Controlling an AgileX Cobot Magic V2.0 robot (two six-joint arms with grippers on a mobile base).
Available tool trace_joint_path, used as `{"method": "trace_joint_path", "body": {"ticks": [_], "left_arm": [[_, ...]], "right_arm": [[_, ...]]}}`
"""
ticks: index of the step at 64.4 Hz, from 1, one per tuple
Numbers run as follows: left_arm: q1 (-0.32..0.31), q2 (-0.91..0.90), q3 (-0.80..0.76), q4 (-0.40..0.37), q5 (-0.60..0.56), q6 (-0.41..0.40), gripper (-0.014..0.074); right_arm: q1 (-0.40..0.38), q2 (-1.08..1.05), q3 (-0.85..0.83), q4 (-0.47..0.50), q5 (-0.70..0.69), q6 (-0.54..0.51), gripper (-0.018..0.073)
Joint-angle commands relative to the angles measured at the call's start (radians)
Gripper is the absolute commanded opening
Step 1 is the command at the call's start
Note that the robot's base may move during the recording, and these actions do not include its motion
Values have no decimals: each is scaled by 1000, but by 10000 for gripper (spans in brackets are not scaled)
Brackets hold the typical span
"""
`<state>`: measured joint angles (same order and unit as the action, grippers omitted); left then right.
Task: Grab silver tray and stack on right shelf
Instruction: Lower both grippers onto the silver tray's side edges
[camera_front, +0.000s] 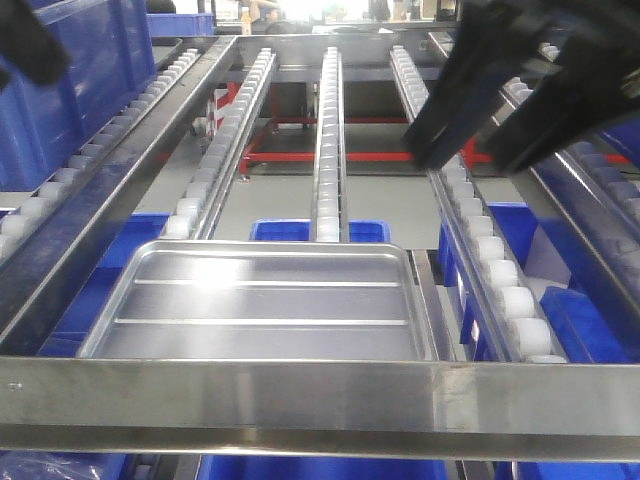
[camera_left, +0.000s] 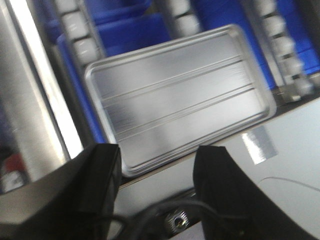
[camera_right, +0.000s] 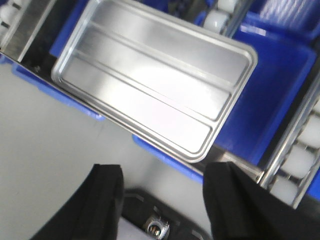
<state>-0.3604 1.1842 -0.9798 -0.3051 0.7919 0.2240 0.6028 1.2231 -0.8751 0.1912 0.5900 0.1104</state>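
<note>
- Lying flat at six o'clock in the front view, the silver tray (camera_front: 265, 300) is resting across the white rollers (camera_front: 328, 205), with its near rim sitting just behind the front bar (camera_front: 320, 400).
- Blue bins (camera_front: 300, 230) are showing under the rails, and a red frame (camera_front: 300, 155) is sitting on the floor at twelve o'clock.
- The right gripper (camera_front: 460, 155) is hanging at two o'clock above a roller rail, jaws apart and empty, well apart from the tray.
- The left gripper (camera_left: 157, 165) is showing its jaw tips at ten o'clock in the front view, and its jaws in its own wrist view. They are standing apart and empty, with the tray lying at twelve o'clock beyond them.
- That blurred view alone is showing a silvery patch (camera_left: 260, 145) at three o'clock.
</note>
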Motion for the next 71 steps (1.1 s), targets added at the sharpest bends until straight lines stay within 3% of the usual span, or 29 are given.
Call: {"method": "trace_joint_path", "body": {"ticks": [1,5,13,21,26,32,37,52,71], "left_arm": [[-5,24,-41,78,-7,-83,251],[-5,50,-41,116,-2,-146,251],[-27,101,-41,117,-3,-211,251],[-88,149,-57,135,-11,-271,251],[-136,191,-84,206,-11,-355,251],[-180,250,-121,315,-6,-505,251],[-186,284,-138,351,-11,-577,251],[-186,360,-137,393,-55,-608,251],[-184,434,-137,471,-107,-719,251]], "right_arm": [[-4,49,-78,-4,-8,52,463],[-4,96,-112,-30,-3,103,446],[-12,180,-161,-157,17,223,434],[-31,240,-207,-280,101,332,434],[-36,273,-235,-321,120,368,434],[-36,303,-257,-315,92,387,434],[-36,325,-270,-310,81,408,434],[-37,390,-273,-310,52,443,434],[-46,471,-273,-310,0,444,434]]}}
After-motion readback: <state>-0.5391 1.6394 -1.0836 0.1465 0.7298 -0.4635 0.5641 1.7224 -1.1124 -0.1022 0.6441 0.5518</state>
